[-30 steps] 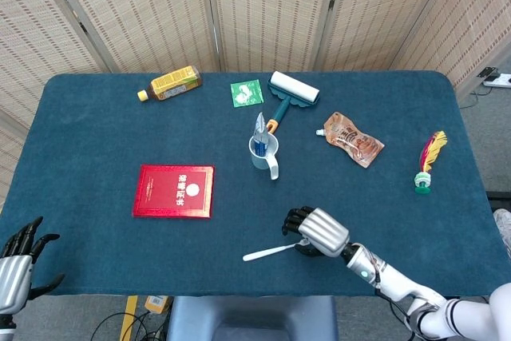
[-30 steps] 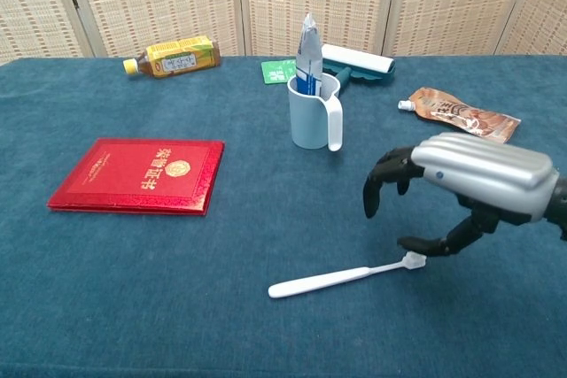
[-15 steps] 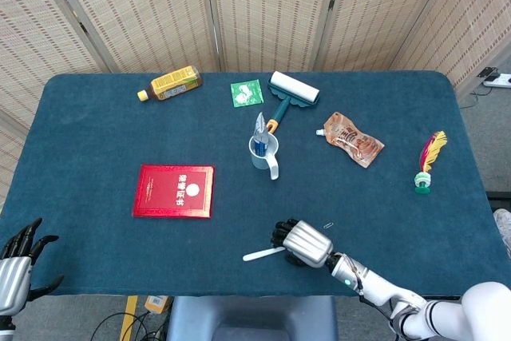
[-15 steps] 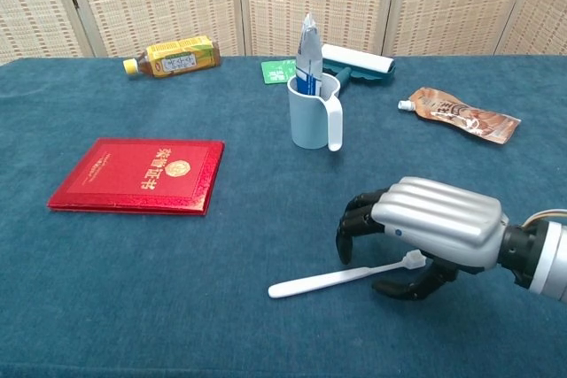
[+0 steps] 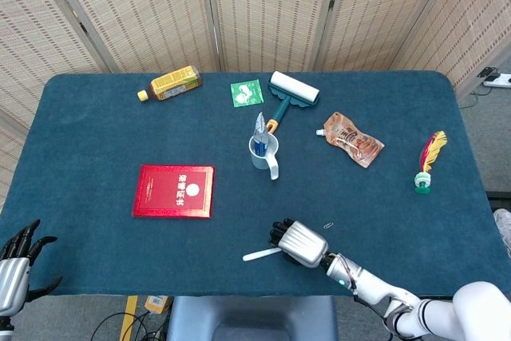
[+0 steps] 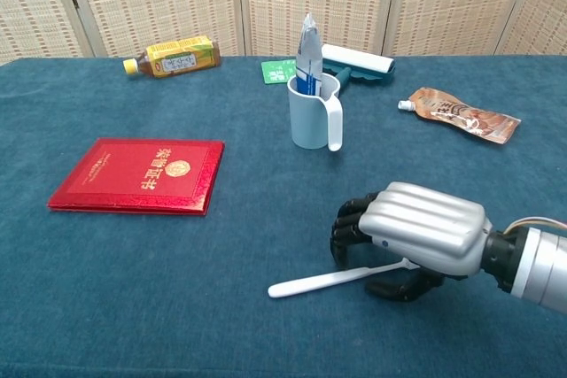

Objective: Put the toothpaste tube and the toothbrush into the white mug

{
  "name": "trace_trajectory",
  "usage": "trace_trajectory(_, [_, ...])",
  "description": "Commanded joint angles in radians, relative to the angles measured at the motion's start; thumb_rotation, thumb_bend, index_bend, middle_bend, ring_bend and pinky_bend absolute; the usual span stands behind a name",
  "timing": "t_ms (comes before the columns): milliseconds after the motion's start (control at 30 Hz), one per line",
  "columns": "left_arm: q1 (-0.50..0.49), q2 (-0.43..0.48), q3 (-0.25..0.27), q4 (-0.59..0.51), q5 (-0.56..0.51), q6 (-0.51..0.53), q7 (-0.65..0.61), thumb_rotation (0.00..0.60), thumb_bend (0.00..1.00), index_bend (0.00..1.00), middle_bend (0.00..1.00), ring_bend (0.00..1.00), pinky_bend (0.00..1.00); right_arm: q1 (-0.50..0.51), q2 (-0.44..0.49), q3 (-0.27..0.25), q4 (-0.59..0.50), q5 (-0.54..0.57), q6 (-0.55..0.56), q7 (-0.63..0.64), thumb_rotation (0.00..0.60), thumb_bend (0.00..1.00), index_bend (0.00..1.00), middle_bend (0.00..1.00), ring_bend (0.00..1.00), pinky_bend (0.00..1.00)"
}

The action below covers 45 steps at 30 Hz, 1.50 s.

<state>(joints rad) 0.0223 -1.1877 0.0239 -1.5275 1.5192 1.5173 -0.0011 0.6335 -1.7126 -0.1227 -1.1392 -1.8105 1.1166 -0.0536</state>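
The white mug [image 5: 263,152] [image 6: 312,117] stands mid-table with the toothpaste tube [image 5: 259,127] [image 6: 306,50] upright inside it. The white toothbrush [image 5: 259,254] [image 6: 319,281] lies flat on the blue cloth near the front edge. My right hand [image 5: 297,243] [image 6: 416,232] arches over its bristle end, with the fingers [image 6: 347,232] curled down on the far side and the thumb on the near side. The brush still rests on the cloth between them. My left hand [image 5: 16,265] hangs off the table's front left corner, fingers spread and holding nothing.
A red booklet [image 5: 174,191] [image 6: 137,174] lies left of centre. At the back are a yellow bottle [image 5: 169,83], a green packet [image 5: 247,92] and a lint roller [image 5: 289,93]. A brown pouch [image 5: 352,139] [image 6: 459,114] and a feathered shuttlecock [image 5: 428,161] lie to the right.
My right hand has moved left along the toothbrush and dropped lower, its fingers curling around the bristle end. The toothbrush has barely shifted. The left hand has stayed put.
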Motion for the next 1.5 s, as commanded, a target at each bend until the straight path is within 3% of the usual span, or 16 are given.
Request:
trace_trajectory(33, [0.000,-0.001,0.000,0.004,-0.001,-0.003,-0.004,0.600,0.23,0.28,0.05,0.06,0.15,0.003,-0.003,0.001,0.004,0.001,-0.004,-0.011,0.600,0.28,0.47,0.38,0.25,0.39])
trace_trajectory(600, [-0.001,-0.008,0.002,0.026,-0.001,-0.008,-0.029,0.600,0.23,0.28,0.05,0.06,0.15,-0.015,-0.046,0.003,0.081,-0.003,0.057,-0.010,0.600,0.34,0.65,0.42,0.25,0.39])
trace_trajectory(1000, [-0.007,-0.008,0.001,0.019,0.006,-0.011,-0.022,0.600,0.23,0.28,0.05,0.06,0.15,-0.050,0.035,0.008,0.126,0.024,0.112,0.013,0.600,0.34,0.68,0.44,0.25,0.39])
trace_trajectory(1233, [-0.011,-0.008,0.003,0.005,0.010,-0.014,-0.004,0.600,0.23,0.28,0.05,0.06,0.15,-0.021,0.086,0.037,0.225,0.045,0.098,0.067,0.600,0.34,0.68,0.45,0.25,0.39])
trace_trajectory(1500, [-0.011,-0.001,0.005,-0.013,0.011,-0.014,0.016,0.600,0.23,0.28,0.05,0.06,0.15,0.038,0.032,0.062,0.396,0.050,0.070,0.160,0.600,0.30,0.68,0.41,0.24,0.34])
